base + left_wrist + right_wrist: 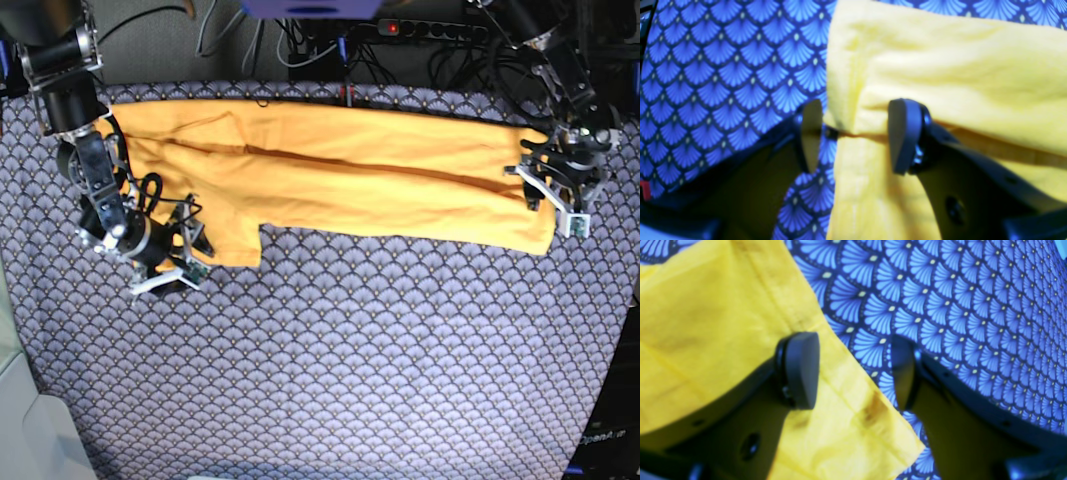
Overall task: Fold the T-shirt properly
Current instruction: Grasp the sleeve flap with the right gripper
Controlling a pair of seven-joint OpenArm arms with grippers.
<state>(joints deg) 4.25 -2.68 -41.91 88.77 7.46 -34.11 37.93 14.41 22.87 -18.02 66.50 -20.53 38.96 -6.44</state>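
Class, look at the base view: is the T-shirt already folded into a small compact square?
No. The T-shirt lies as one long strip across the patterned cloth, spanning from one arm's side to the other.

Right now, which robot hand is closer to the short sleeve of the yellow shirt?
The right one. The right gripper sits at the sleeve end of the T-shirt, jaws open over its edge. The left gripper is far off at the opposite end, open across the folded edge.

Faint "OpenArm" lettering, black base, bottom right corner.
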